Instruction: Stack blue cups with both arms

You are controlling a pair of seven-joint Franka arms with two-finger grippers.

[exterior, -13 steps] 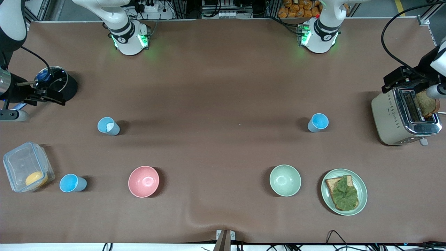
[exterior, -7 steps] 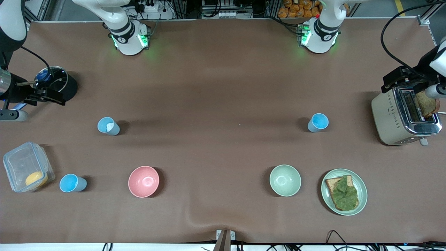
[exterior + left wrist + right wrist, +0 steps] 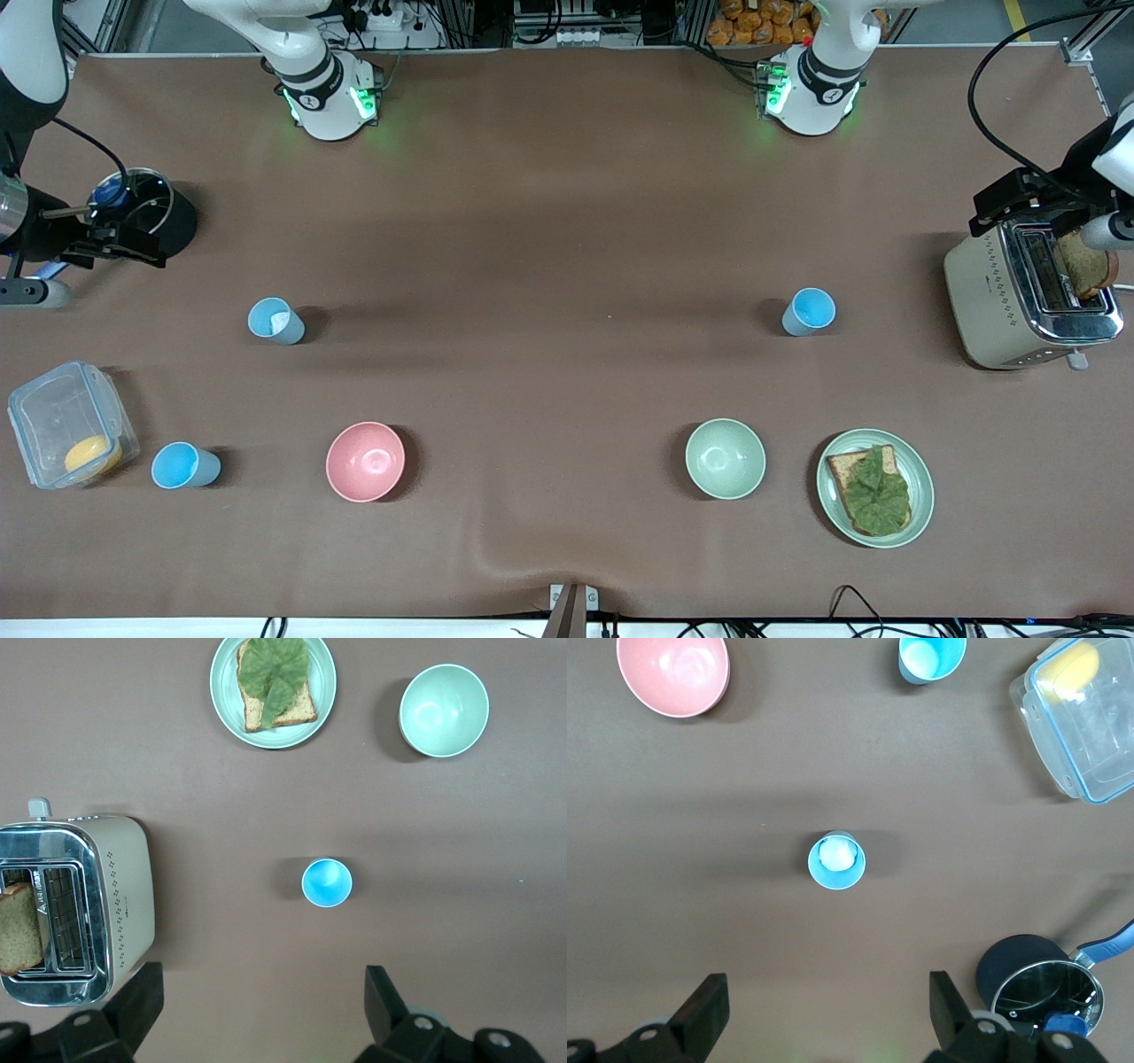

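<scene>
Three blue cups stand upright and apart on the brown table. One, paler inside (image 3: 275,320), is toward the right arm's end and shows in the right wrist view (image 3: 836,860). One, bright blue inside (image 3: 809,311), is toward the left arm's end and shows in the left wrist view (image 3: 327,882). A third (image 3: 184,466) stands nearer the front camera, beside a clear container. My left gripper (image 3: 261,1010) is open and empty, high over the table above the bright-blue cup. My right gripper (image 3: 828,1010) is open and empty, high above the paler cup. Both grippers show in the front view.
A pink bowl (image 3: 365,461) and a pale green bowl (image 3: 725,458) stand nearer the front camera. A plate (image 3: 926,487) holds toast with lettuce. A toaster (image 3: 983,301) is at the left arm's end. A clear container (image 3: 53,416) and a black pot (image 3: 168,221) are at the right arm's end.
</scene>
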